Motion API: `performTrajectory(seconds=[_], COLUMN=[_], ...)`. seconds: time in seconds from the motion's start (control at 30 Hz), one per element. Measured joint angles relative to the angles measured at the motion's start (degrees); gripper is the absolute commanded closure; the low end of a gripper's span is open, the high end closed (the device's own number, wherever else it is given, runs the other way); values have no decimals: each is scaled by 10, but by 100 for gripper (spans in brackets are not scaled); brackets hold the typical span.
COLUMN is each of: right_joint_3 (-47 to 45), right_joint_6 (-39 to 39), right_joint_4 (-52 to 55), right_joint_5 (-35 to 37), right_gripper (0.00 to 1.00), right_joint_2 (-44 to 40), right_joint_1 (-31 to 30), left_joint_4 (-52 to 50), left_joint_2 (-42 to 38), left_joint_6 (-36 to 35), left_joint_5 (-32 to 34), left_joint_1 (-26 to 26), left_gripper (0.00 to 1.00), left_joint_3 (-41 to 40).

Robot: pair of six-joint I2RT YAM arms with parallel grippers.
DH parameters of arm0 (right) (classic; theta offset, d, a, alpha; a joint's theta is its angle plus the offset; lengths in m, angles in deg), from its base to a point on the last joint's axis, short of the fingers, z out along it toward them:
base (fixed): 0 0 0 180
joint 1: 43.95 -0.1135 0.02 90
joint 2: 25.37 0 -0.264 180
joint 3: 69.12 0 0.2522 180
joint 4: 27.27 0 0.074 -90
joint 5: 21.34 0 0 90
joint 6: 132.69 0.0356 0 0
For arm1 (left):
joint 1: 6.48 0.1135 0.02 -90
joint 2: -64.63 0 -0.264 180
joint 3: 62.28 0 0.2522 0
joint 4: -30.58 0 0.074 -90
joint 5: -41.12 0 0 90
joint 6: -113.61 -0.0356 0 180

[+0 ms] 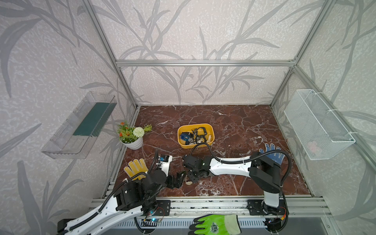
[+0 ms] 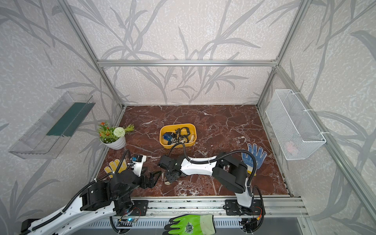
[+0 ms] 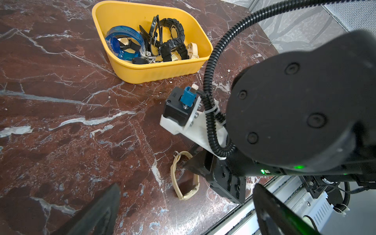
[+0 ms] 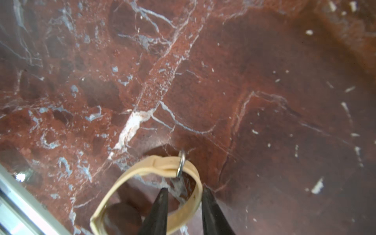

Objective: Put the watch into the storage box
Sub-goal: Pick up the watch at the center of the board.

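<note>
A beige watch (image 4: pixel 142 164) with a closed strap loop stands on edge on the red marble floor (image 1: pixel 223 126), near the front edge in both top views (image 1: pixel 188 182) (image 2: pixel 167 182). My right gripper (image 4: pixel 184 188) is down over it, open, with one finger inside the loop and the other outside, so the strap runs between them. My left gripper (image 3: pixel 187 186) stands wide open just left of the watch (image 3: pixel 174 173), holding nothing. The yellow storage box (image 1: pixel 195 125) (image 3: pixel 154 73) sits farther back at mid-floor and holds several watches.
A white flower pot (image 1: pixel 132 142) stands at the left wall, a yellow glove (image 1: pixel 135 167) in front of it. A blue glove (image 1: pixel 272 152) lies behind the right arm, a green glove (image 1: pixel 217 223) outside the front rail. A clear shelf tray (image 1: pixel 81 126) and a mesh basket (image 1: pixel 317 124) hang on the side walls.
</note>
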Motion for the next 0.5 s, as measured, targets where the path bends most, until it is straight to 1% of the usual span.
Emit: performTrajectory(seconds=[0.2, 0.33, 0.5], right_joint_3=[5, 5, 5], right_joint_6=[6, 11, 16], right_joint_4=[-10, -12, -12], right_joint_5=[-5, -9, -3], right_gripper=[77, 86, 93], right_joint_2=[11, 12, 12], right_joint_1=[6, 9, 11], left_joint_4=[0, 0, 0], left_joint_2=[0, 0, 0], left_joint_6=[0, 0, 1], left_joint_5=[0, 0, 2], left_joint_1=[0, 0, 0], left_gripper=[1, 1, 1], left_joint_3=[0, 0, 0])
